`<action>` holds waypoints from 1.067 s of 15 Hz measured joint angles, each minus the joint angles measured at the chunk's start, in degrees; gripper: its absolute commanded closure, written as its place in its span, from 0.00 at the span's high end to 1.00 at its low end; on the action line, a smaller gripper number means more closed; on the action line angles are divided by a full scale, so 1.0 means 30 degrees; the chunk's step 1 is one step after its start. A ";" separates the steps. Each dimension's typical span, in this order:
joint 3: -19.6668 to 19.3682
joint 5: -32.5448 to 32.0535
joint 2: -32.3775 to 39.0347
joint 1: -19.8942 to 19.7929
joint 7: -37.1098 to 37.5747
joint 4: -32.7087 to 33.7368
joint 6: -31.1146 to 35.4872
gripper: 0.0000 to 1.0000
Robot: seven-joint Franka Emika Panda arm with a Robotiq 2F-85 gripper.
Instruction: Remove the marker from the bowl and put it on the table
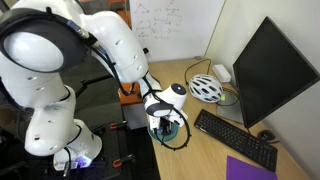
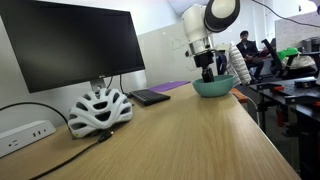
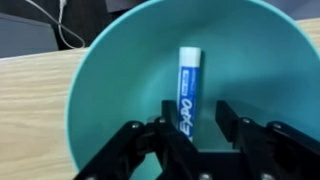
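The teal-blue bowl [image 3: 110, 90] fills the wrist view; it also shows in both exterior views [image 1: 172, 128] [image 2: 212, 87] on the light wooden table [image 2: 190, 130]. A white and blue marker [image 3: 190, 75] lies inside the bowl, pointing away from me. My gripper [image 3: 197, 120] is lowered into the bowl, open, with the marker's near end between its fingers, close to the left finger. The fingers are not closed on it. In the exterior views the gripper [image 2: 207, 72] hangs straight down into the bowl.
A white-and-black bicycle helmet [image 1: 206, 88] [image 2: 98, 110], a monitor [image 1: 270, 70], a black keyboard [image 1: 235, 138] and a purple sheet [image 1: 250, 170] are on the table. Cables run near the helmet. The table's edge [image 1: 150, 150] is next to the bowl.
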 measured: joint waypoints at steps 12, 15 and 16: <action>0.0034 -0.1628 -0.5407 0.0568 0.1307 -0.0887 -0.3790 0.05; 0.0648 -0.1875 -0.7542 0.0575 0.2997 -0.1143 -0.3890 0.05; 0.1106 -0.1873 -0.7735 0.0622 0.3398 -0.1077 -0.3885 0.05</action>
